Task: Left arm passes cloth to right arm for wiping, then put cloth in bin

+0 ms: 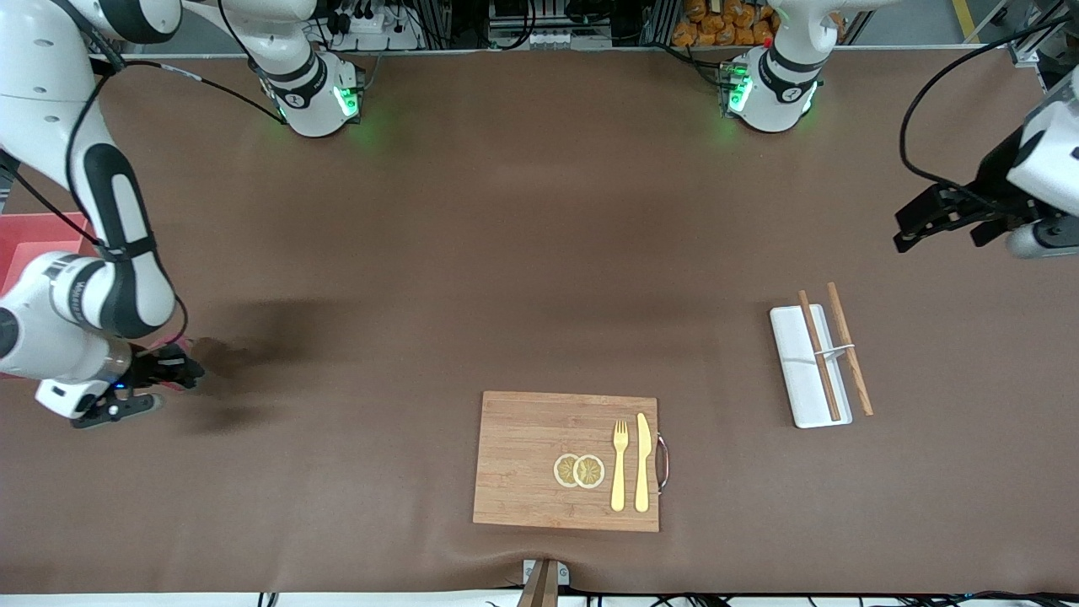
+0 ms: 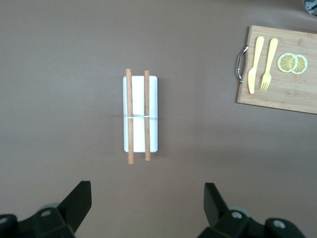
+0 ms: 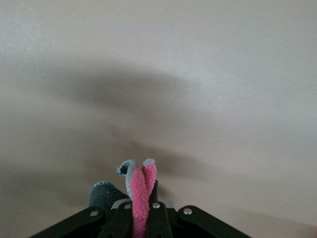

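The right end effector is down low at the right arm's end of the desk, its fingers pinched tight on the cloth, pink and grey folds squeezed up between them. From the front camera the cloth is mostly hidden; only a sliver of pink seems to show. The bin sits at that same desk edge, beside the right arm. The left end effector hangs with fingers spread wide and empty above the desk near the white tray, which carries two wooden sticks. The left arm is drawing back.
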`<state>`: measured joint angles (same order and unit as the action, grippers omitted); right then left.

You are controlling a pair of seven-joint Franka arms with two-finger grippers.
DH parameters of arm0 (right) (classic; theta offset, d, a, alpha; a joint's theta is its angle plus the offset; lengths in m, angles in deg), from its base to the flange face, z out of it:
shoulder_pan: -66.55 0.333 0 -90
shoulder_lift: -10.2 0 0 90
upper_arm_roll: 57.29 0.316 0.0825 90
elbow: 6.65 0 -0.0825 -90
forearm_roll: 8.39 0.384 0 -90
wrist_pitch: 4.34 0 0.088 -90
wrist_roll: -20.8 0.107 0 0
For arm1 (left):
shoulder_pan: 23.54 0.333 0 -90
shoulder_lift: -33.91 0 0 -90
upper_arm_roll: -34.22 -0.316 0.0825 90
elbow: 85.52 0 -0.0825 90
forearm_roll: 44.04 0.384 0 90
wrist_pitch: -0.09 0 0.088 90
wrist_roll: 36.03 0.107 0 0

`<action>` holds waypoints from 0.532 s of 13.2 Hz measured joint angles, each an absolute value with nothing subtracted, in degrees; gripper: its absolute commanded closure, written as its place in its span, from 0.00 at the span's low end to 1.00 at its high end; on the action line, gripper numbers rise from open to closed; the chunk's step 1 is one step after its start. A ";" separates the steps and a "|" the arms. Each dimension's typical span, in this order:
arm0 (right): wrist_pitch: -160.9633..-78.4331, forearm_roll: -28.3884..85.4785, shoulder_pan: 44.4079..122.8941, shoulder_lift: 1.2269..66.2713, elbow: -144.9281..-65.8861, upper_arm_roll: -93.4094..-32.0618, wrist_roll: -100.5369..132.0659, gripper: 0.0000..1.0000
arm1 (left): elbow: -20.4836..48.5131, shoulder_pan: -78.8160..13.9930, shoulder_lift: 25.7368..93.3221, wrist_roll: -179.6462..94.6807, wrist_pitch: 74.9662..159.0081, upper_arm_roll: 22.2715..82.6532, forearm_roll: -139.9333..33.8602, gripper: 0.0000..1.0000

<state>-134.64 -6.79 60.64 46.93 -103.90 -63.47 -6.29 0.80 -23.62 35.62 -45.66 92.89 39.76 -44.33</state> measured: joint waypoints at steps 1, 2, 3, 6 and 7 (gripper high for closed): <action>-134.97 -6.79 62.22 47.31 -104.64 -63.33 -2.72 1.00 | 0.83 -23.82 35.53 -44.55 92.88 38.99 -44.33 0.00; -135.16 -6.79 64.28 47.55 -105.20 -63.19 1.46 1.00 | 0.84 -23.83 35.53 -44.03 92.76 38.78 -44.33 0.00; -135.19 -6.79 66.37 47.69 -105.61 -63.06 5.42 1.00 | 0.84 -23.91 35.49 -43.99 92.45 38.77 -44.33 0.00; -134.42 -6.46 73.19 47.76 -106.06 -62.69 18.19 1.00 | 0.99 -24.21 34.70 -43.99 91.84 38.77 -44.33 0.00; -133.65 -5.75 75.50 47.73 -106.05 -62.46 22.63 1.00 | 1.12 -24.21 34.29 -43.99 91.68 38.75 -44.33 0.00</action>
